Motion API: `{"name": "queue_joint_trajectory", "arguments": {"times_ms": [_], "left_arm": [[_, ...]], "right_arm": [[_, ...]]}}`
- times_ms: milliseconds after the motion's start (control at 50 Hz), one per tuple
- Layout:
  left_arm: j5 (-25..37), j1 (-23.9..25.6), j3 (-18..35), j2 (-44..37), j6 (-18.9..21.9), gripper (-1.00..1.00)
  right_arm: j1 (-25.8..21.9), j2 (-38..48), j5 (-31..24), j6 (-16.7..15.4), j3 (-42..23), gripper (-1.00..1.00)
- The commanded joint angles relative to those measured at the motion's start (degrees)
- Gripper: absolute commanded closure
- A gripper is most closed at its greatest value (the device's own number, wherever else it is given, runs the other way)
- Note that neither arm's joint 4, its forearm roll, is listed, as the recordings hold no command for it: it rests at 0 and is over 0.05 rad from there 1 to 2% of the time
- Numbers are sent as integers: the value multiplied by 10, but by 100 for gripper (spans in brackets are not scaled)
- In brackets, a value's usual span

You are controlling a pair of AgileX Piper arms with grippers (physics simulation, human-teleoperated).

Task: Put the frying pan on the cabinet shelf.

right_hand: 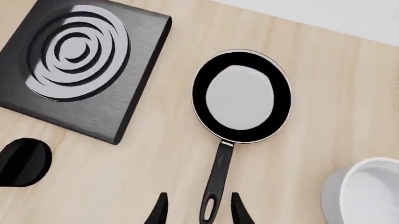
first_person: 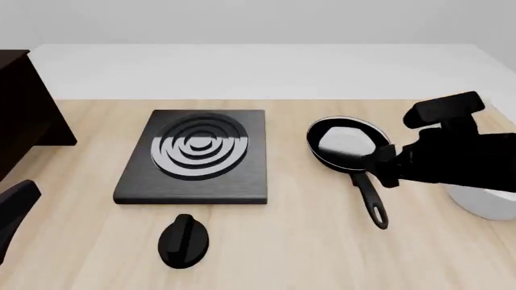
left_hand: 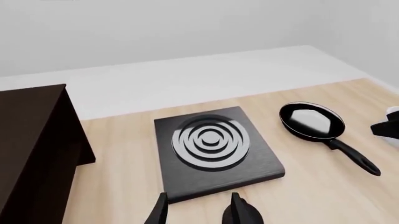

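Right pincer (right_hand: 197, 205) hangs with fingers apart above the looped handle end of the frying pan (right_hand: 242, 103), which lies on the counter (first_person: 306, 254) right of the stove plate (first_person: 196, 157). Approach step: next, descend and clamp the handle. Left pincer (left_hand: 199, 210), also parted, waits near the cabinet shelf (left_hand: 31, 135).

Lying pale and wood-grained under even, soft light: counter (first_person: 322, 266). Running along its far edge, a white strip (first_person: 266, 69). Rising behind, a plain light grey wall (first_person: 258, 18), shadowless.
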State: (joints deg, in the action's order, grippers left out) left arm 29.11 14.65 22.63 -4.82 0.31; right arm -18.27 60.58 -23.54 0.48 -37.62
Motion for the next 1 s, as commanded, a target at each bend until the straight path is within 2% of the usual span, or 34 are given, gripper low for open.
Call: {"name": "queue_joint_trajectory", "arguments": {"times_ms": [20,120,140,700,1000], "left_arm": [[5,4,8,0,-3,-100],[6,5,7,3,-2,-100],[8,5,11,2,-2,-100],[7,2,10,0,1,-100],[9,0,16,0,0,-100]], "right_arm": [[20,78,20,-39,-25,-100],[44,96,34,-61,-23,-100],[42,100,37,-52,-22,-100],[67,186,107,-62,-2,-100],[53,213,131,-55,21,-100]]}}
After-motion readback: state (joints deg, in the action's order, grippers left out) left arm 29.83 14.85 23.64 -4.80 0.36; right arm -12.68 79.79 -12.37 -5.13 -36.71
